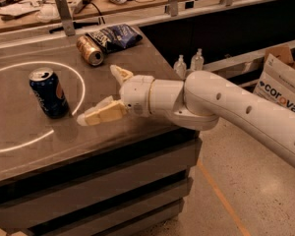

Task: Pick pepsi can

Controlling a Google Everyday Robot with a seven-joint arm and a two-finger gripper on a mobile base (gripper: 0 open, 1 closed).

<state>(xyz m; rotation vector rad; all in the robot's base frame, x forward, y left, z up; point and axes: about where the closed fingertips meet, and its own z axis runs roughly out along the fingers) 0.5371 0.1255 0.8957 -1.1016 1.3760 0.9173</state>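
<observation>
The pepsi can (48,92) stands upright on the dark table (19,146), inside a white painted circle. It is dark blue with a silver top and a red-and-white logo on its side. My gripper (97,95) is open and empty, just right of the can and a short gap from it, low over the table. One finger (102,114) points toward the can's base; the other finger (120,73) sits further back. The white arm reaches in from the right.
A gold-bronze can (89,50) lies on its side behind the gripper, beside a blue-and-white snack bag (115,36). Two small bottles (188,63) stand off the table's right edge. A cardboard box (280,85) sits at the far right. A cluttered bench runs along the back.
</observation>
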